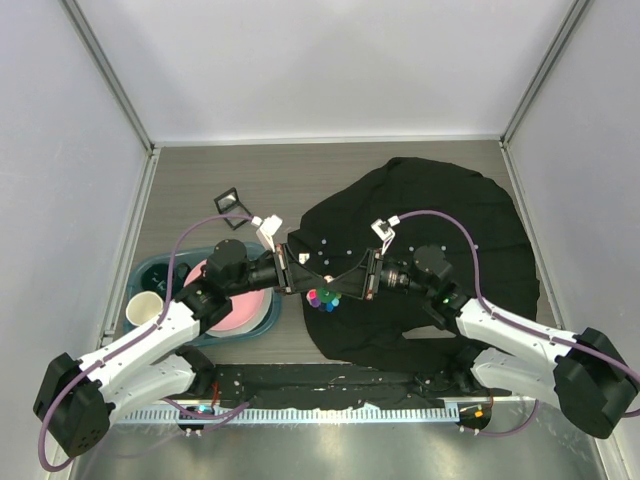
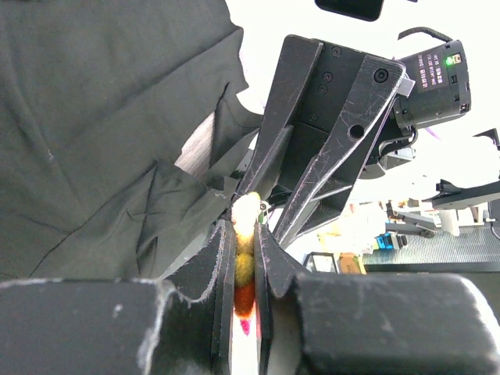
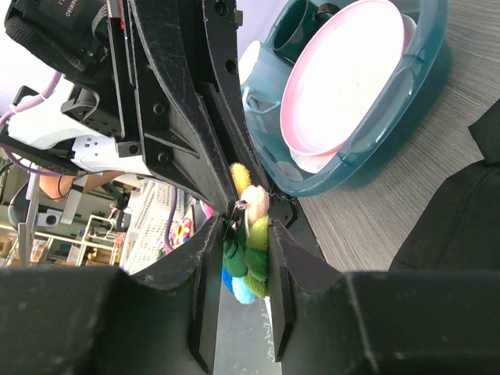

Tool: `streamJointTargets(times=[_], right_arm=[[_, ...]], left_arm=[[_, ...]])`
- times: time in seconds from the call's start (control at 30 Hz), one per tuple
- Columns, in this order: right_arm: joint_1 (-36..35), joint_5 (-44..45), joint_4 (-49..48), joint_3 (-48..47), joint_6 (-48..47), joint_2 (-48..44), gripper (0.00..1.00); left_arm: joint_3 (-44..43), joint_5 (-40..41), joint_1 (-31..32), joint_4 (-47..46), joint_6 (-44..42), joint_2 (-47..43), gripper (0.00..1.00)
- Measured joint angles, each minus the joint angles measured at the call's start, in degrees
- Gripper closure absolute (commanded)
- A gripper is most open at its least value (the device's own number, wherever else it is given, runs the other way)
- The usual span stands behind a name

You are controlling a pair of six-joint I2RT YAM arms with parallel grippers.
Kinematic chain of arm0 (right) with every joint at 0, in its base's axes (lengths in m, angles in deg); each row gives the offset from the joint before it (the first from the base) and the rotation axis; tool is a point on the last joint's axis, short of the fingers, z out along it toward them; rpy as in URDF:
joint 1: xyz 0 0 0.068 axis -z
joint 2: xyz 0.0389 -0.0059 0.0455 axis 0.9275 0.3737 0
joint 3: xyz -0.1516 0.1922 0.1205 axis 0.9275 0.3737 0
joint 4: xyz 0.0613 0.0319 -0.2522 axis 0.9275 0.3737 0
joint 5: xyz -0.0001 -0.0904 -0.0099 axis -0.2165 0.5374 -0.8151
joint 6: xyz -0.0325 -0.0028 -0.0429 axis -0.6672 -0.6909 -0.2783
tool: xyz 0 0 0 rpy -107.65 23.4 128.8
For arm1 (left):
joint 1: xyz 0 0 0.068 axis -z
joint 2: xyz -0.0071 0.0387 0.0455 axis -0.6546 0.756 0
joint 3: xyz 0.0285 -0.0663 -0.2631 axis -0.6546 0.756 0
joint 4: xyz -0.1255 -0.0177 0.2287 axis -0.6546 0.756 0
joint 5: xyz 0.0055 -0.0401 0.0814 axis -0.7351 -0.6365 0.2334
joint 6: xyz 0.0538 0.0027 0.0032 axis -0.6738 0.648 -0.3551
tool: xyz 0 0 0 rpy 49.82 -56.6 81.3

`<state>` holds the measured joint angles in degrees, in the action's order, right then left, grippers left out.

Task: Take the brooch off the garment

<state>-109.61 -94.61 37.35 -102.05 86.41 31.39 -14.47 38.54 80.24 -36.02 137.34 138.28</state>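
Brooch [image 1: 323, 298] — one; garment [image 1: 450, 210] — one

Centre blocked: left end effector [image 1: 312, 285] and right end effector [image 1: 342, 287] are met tip to tip around the brooch [image 1: 322, 298]. Left side is taken up by the teal tub [image 1: 160, 262] holding pink plate [image 1: 235, 310] and cup [image 1: 143, 308]. Bare counter [image 1: 300, 175] beyond the tips is left passable; small black frame [image 1: 228, 200] noted there. Right side is covered by the garment [image 1: 450, 220].
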Motion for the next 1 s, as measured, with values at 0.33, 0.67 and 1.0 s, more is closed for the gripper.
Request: streamJointTargets(times=[0.33, 0.67, 1.0], right_arm=[[-0.3, 0.4, -0.6, 0.5, 0.2, 0.1, 0.71], [-1.4, 3.2, -2.6, 1.3, 0.2, 1.5, 0.79], [-2.0, 5.7, -3.4, 1.6, 0.4, 1.3, 0.89]], left_arm=[[0.5, -0.1, 0.0, -0.5, 1.2, 0.3, 1.0], [1.5, -0.2, -0.7, -1.3, 3.1, 1.0, 1.0], [1.7, 0.1, -1.0, -2.3, 3.5, 1.0, 1.0]])
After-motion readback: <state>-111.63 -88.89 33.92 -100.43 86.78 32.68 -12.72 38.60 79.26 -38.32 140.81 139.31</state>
